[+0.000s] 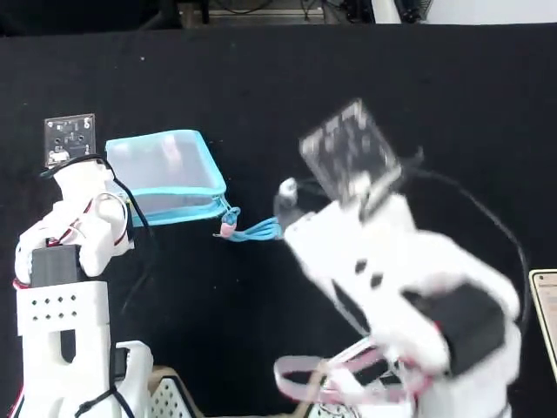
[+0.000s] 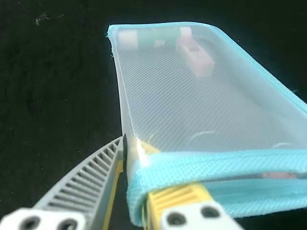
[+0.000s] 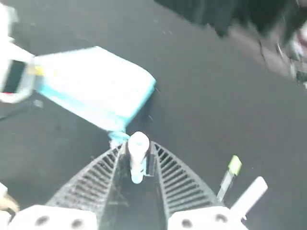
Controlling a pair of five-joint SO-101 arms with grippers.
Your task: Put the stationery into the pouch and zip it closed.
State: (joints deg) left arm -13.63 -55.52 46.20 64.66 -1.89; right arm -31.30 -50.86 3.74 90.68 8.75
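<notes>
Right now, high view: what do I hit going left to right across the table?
left arm → pouch → blue zipper cord → white stick → right arm → beige card at the edge

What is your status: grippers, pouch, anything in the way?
Left gripper shut on pouch edge. Right gripper shut on white stick, near pouch. Two pens loose on table.

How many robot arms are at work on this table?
2. The left arm stands beside the pouch, the left gripper clamped on its edge. The right arm stands farther along, the right gripper holding a small white object near the pouch's corner.
</notes>
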